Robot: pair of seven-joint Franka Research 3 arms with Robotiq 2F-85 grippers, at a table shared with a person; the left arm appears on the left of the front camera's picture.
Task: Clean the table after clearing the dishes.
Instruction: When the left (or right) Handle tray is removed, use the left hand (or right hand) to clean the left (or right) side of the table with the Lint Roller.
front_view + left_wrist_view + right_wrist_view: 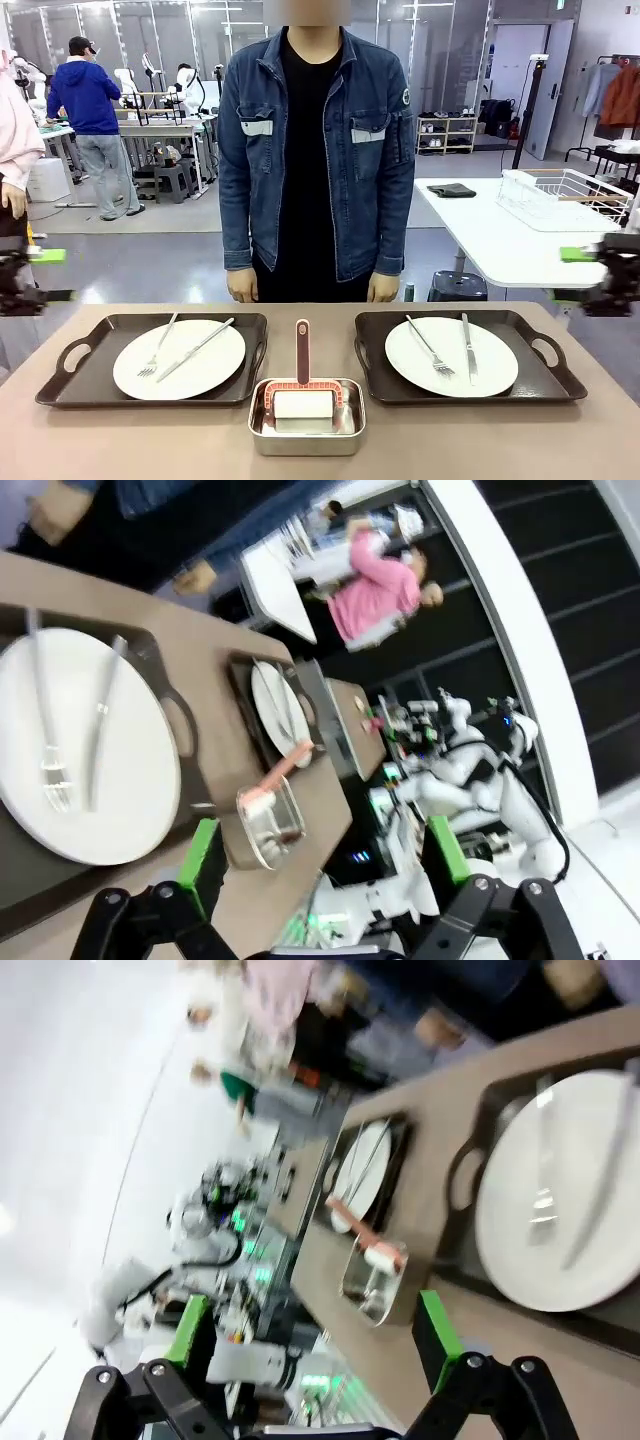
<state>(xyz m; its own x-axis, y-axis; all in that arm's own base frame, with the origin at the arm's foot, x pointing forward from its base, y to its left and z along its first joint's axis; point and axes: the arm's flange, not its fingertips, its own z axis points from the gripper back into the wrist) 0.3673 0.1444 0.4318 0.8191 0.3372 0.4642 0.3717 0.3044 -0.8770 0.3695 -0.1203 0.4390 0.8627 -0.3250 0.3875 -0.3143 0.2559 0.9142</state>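
Left gripper (pixel 48 275) seen spread apart, empty | right gripper (pixel 572 275) likewise | dishes (pixel 180 358) set on trays (pixel 95 340) on table (pixel 150 440), inward of and below each gripper | long axes left-right, outer handles nearest same-side arm

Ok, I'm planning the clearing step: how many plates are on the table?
2. The left plate sits on the left tray, and the right plate sits on the right tray. None looks hidden.
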